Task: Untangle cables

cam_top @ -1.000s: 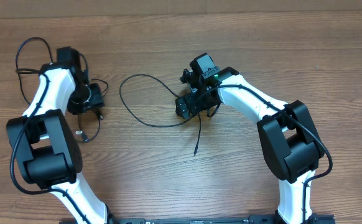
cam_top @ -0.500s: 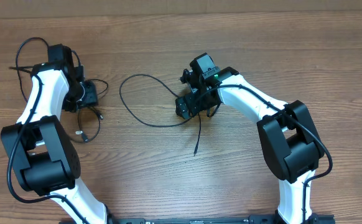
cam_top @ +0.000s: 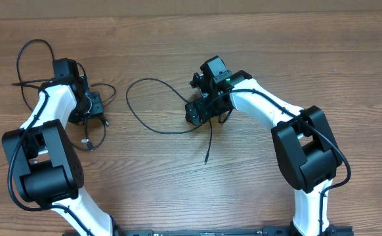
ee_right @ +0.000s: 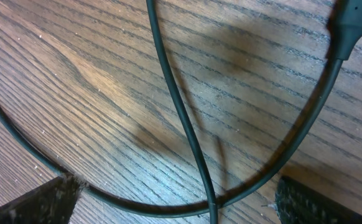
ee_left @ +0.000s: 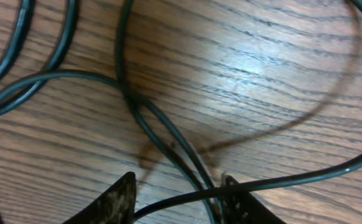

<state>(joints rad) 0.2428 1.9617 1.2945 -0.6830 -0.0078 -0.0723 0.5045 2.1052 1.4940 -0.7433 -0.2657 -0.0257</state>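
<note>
From above: the wooden table (cam_top: 178, 39) is carrying two white-and-black arms and two separate patches of thin black cables (cam_top: 128, 98). One patch is lying at the far left, with a big loop (cam_top: 35, 41) sticking out past the left arm (cam_top: 46, 111). The left claw (cam_top: 94, 107) is sitting right on top of that bunch, so I can't count the cords under it. The other patch is lying mid-table: one open loop plus a straight tail (cam_top: 209, 144) pointing toward the near edge. The right claw (cam_top: 201, 110) is covering the spot where they meet, and the right arm (cam_top: 263, 108) is reaching in from the right. The two patches are lying only a little apart.

Left wrist cam: the left claw (ee_left: 180, 199) is sitting about half open. Both fingertips (ee_left: 120, 199) are showing at the bottom, with bare wood and a couple of strands running between them and nothing pinched. About five strands are crossing each other here, but I can't tell how many separate cords that makes.

Right wrist cam: the right claw (ee_right: 181, 205) is spread wide, fingers out in the bottom corners, holding nothing. Two strands are crossing between them, one straight (ee_right: 175, 106) and one curving up to a single plug (ee_right: 349, 25) at top right.
</note>
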